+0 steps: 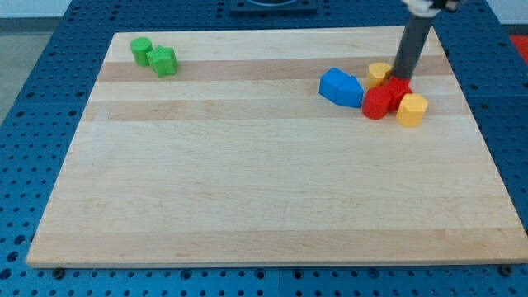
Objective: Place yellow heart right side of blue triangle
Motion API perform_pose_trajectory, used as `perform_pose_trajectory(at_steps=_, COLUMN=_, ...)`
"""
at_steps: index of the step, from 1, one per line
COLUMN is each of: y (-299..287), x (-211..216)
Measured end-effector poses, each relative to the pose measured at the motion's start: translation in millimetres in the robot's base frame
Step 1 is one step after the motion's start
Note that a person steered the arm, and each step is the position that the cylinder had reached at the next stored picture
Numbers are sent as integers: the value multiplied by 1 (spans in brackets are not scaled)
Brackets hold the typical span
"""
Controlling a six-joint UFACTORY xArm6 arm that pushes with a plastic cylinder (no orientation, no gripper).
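My tip (402,77) is at the view's upper right, just right of a small yellow block (379,73) whose shape I cannot make out, and touching the top edge of a red block (399,89). A red round block (377,104) lies just below and left of it. A second yellow block (412,109), angular in outline, sits at the lower right of the red ones. The blue blocks (341,87) lie pressed together left of this cluster; which of them is the triangle I cannot tell.
Two green blocks, a round one (141,50) and a star-like one (164,60), sit at the board's upper left corner. The wooden board's right edge (483,124) is close to the cluster. A blue pegboard surrounds the board.
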State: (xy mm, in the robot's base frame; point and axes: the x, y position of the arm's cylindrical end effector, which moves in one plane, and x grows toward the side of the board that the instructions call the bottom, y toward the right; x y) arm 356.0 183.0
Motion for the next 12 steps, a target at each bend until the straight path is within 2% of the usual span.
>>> perform_pose_trajectory(at_steps=1, y=-32, x=41)
perform_pose_trajectory(at_steps=3, y=-20, x=45)
perform_pose_trajectory(at_steps=5, y=21, x=-53)
perform_pose_trajectory(at_steps=6, y=7, x=-115)
perform_pose_trajectory(at_steps=7, y=5, x=-132)
perform_pose_trajectory(at_steps=9, y=2, x=-106)
perform_pose_trajectory(at_steps=12, y=4, x=-11)
